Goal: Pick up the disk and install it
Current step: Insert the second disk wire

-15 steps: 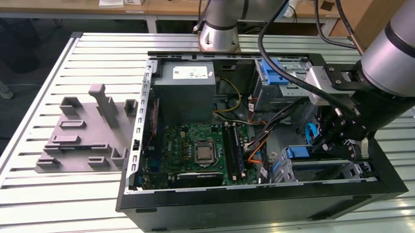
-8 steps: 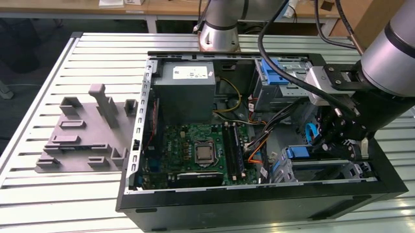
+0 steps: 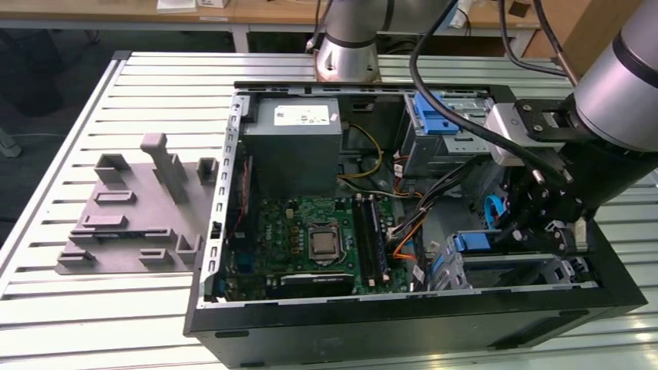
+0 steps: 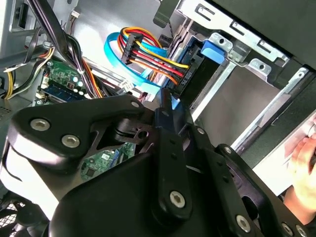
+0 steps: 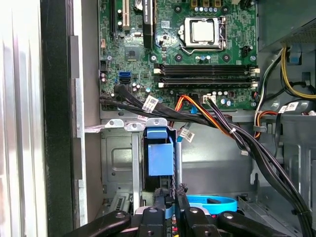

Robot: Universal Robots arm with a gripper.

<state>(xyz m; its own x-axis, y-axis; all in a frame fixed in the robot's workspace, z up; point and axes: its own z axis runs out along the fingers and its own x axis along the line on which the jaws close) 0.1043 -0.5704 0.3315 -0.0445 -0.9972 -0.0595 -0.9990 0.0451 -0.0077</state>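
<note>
The disk (image 5: 160, 155) stands on edge in the metal drive cage (image 5: 118, 163) at the case's front corner. Its blue plastic frame faces the first wrist camera. My gripper (image 5: 169, 198) sits at the disk's near end, its black fingers close together with a strip of blue frame pinched between them. In the second wrist view the gripper (image 4: 170, 106) tip meets the disk (image 4: 200, 69), which runs into the cage under a blue tab. In the exterior view the gripper (image 3: 545, 235) hangs inside the case at the exterior view's right, beside the disk (image 3: 473, 242).
The open computer case (image 3: 411, 308) holds a green motherboard (image 3: 319, 239), a grey power supply box (image 3: 298, 142) and bundled cables (image 4: 148, 54). A blue flat cable (image 5: 212, 201) lies beside the cage. A grey fixture (image 3: 134, 208) sits on the table. A person's hand (image 4: 301, 163) is outside the case.
</note>
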